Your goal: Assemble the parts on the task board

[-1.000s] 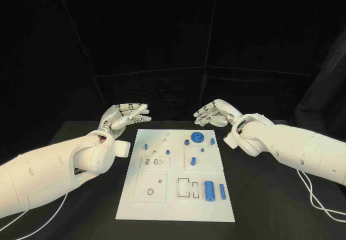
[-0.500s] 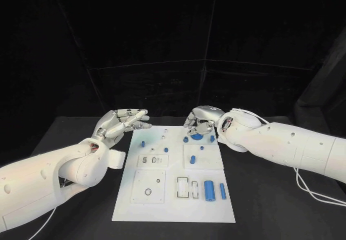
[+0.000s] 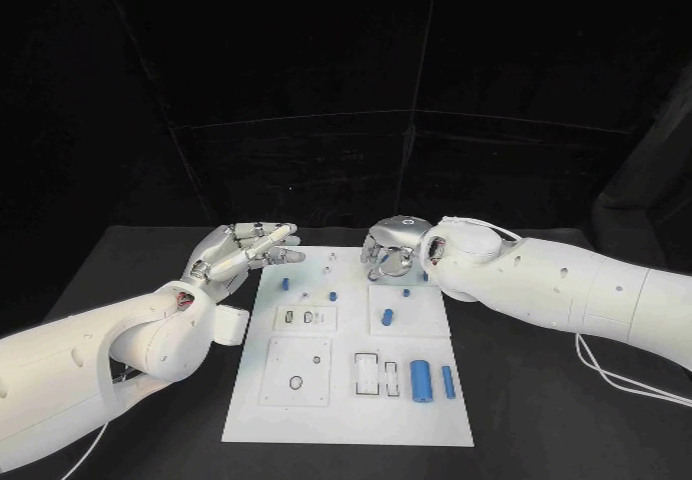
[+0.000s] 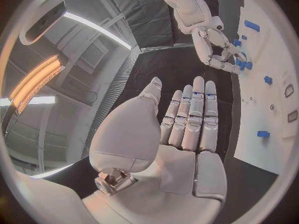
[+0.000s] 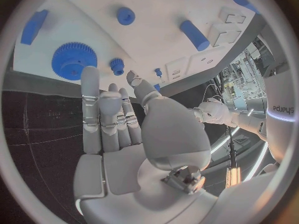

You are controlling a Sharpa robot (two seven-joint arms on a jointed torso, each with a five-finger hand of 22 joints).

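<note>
- The left hand [image 3: 238, 250] hovers at the task board's [image 3: 346, 420] far left corner, raised off the black worktop [image 3: 534, 400], the white forearm running back toward the worktop's near left edge.
- Its fingers [image 4: 193, 114] lie nearly straight and side by side, pointing toward the board's far edge, thumb set a little apart; nothing is held in them.
- The right hand [image 3: 392, 250] is over the far edge of the task board, near the right end of that edge, with the wrist bent so the palm faces down and the forearm reaching in from the worktop's right edge.
- In the right wrist view its index finger is stretched out and the middle finger bent in, tips just short of the blue gear [image 5: 74, 59] and a small blue peg [image 5: 116, 65] beside it; there is no contact with either, and the hand has hold of nothing.
- In the head view the right hand covers the gear's spot on the board.
- On the board, a blue cylinder [image 3: 420, 379] and a thinner blue bar [image 3: 447, 381] lie side by side near the near right corner.
- A short blue pin [image 3: 387, 318] lies in the middle of the board's right half.
- Two small blue pieces [image 3: 284, 284] [image 3: 332, 296] sit in the far left part of the board, close to the left hand's fingertips but apart from them.
</note>
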